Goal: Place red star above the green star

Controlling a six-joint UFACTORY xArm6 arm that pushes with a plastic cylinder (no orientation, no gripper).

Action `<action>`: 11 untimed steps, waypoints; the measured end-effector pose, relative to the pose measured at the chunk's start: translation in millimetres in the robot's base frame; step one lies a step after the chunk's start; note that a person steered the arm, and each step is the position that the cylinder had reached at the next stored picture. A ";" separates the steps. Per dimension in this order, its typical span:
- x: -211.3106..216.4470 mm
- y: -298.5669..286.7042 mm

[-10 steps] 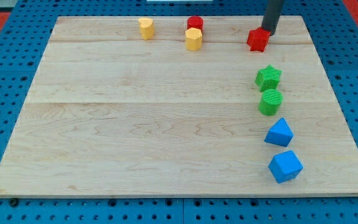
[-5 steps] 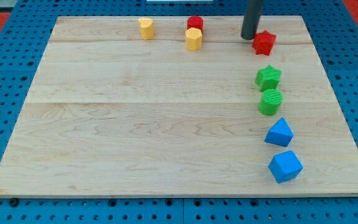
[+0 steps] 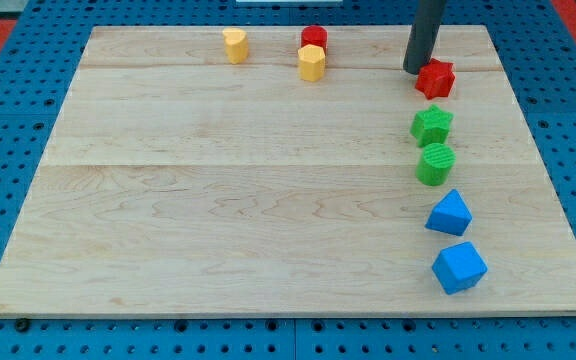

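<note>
The small red star-shaped block (image 3: 435, 78) lies near the view's top right of the wooden board (image 3: 218, 200), just above the green star-shaped block (image 3: 432, 124), apart from it. My tip (image 3: 416, 70) touches the red star's upper-left side. There are no jaws here, only a rod. The star appears light, rigid and free-sliding; pushed off-centre it would likely spin, so contact should be at mid-side.
</note>
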State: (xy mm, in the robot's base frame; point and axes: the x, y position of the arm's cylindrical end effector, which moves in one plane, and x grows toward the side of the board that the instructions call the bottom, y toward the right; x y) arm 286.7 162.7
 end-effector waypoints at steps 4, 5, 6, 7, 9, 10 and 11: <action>-37.8 50.6; -37.8 92.4; -18.3 98.5; -7.4 69.9; 5.8 36.7; 10.3 41.7; 10.3 43.9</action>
State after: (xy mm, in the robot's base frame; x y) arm 297.0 206.6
